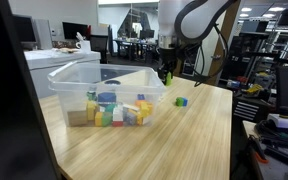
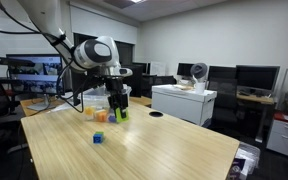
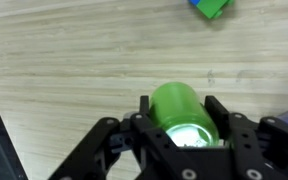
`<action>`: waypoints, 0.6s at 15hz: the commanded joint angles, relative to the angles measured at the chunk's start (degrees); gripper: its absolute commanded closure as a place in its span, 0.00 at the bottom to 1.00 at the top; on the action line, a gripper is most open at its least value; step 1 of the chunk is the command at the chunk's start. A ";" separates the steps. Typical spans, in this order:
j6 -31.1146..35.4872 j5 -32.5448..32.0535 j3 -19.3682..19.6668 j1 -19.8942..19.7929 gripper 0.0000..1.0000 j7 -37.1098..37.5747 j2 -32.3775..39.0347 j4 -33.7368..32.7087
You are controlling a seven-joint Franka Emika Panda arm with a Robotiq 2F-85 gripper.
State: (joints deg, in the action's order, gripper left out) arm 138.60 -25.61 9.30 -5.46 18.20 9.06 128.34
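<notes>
My gripper [image 3: 182, 118] is shut on a green cylinder [image 3: 179, 105], which sits between the two black fingers. In both exterior views the gripper [image 1: 166, 72] [image 2: 119, 108] hangs just above the wooden table, with the green cylinder [image 1: 167, 76] [image 2: 121, 114] at its tips. It is beside the right end of a clear plastic bin [image 1: 74, 78]. A small green block [image 1: 180, 101] lies on the table just in front of the gripper. It also shows at the top of the wrist view [image 3: 212, 7].
The clear bin holds several coloured blocks [image 1: 114, 112]. A blue-green block [image 2: 98, 138] lies on the wooden table [image 2: 154, 150]. A white cabinet [image 2: 182, 102] and desks with monitors stand behind. A dark panel [image 1: 9, 110] stands at the table's near side.
</notes>
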 commanded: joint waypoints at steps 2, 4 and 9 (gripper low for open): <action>3.03 -0.97 1.13 0.87 0.68 2.97 4.47 -0.96; 2.42 -0.17 1.30 1.52 0.18 2.93 5.69 -1.49; 2.39 0.28 1.33 2.48 0.00 2.09 6.10 -1.77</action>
State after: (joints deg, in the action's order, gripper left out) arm 140.39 -25.53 10.06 -3.85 19.74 15.31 126.47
